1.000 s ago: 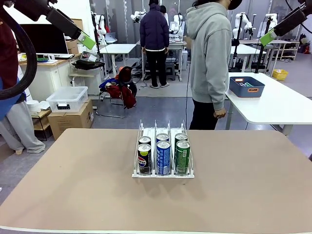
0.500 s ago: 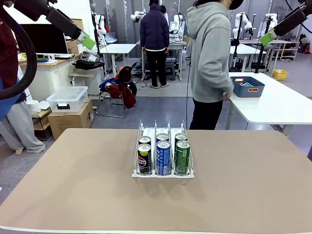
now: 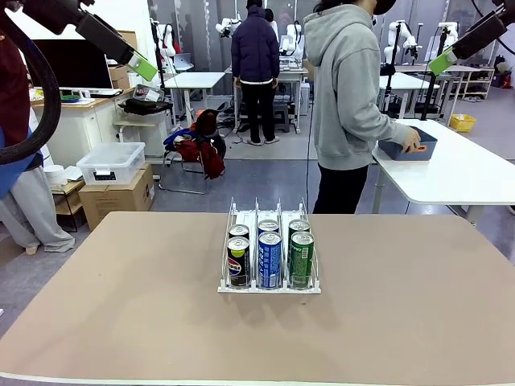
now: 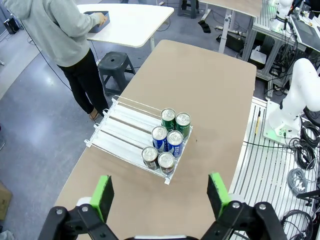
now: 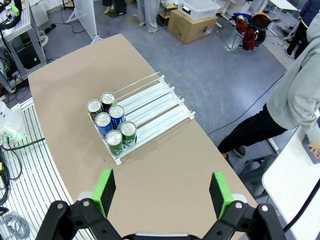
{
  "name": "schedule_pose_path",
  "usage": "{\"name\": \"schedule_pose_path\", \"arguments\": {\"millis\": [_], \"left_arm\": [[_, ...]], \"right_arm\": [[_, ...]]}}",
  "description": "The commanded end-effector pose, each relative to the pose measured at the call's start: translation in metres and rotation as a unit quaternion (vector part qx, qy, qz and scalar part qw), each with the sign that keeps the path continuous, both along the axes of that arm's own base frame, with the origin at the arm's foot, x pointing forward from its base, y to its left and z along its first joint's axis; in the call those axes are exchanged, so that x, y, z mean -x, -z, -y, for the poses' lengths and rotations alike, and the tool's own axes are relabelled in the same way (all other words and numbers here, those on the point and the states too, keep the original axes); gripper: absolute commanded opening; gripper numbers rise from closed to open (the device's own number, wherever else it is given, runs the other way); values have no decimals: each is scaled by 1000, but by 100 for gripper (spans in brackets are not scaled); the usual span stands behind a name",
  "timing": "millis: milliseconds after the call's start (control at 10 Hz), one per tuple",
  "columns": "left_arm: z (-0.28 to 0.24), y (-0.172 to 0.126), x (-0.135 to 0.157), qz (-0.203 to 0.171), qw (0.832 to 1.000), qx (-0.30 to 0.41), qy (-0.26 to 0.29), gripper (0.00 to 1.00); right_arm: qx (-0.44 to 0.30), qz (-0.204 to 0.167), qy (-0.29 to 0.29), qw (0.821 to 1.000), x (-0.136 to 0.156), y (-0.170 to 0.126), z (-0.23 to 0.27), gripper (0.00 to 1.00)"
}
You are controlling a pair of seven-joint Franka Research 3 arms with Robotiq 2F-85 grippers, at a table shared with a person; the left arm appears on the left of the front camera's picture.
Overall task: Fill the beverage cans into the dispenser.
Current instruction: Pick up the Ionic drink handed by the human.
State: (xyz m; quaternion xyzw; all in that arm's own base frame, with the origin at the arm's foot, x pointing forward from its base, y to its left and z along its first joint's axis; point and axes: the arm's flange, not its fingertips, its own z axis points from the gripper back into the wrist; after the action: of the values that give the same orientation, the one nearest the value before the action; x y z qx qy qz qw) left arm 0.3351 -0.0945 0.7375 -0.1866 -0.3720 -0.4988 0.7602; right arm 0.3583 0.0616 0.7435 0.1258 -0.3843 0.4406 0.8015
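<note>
White wire dispenser stood at the middle of the brown desk, its low lip facing my side, as I watched from the controls. Six cans sat upright in it, two to a lane, all crowded toward the lip. A black can fronted the left lane, a blue can the middle and a green can the right, each with a second can close behind it. Both arms hung high above the desk. The left tool and the right tool had their jaws spread wide and gripped nothing. Beyond the far edge a person in a grey hoodie stood turned toward a white desk, one hand at a blue bin.
</note>
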Motion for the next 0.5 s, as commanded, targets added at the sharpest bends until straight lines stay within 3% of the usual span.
{"name": "schedule_pose_path", "arguments": {"millis": [0,400], "left_arm": [[0,-1,1,2,1000,-3,0,100],[0,-1,1,2,1000,-3,0,100]], "right_arm": [[4,1,1,1000,0,0,0,100],[4,1,1,1000,0,0,0,100]]}}
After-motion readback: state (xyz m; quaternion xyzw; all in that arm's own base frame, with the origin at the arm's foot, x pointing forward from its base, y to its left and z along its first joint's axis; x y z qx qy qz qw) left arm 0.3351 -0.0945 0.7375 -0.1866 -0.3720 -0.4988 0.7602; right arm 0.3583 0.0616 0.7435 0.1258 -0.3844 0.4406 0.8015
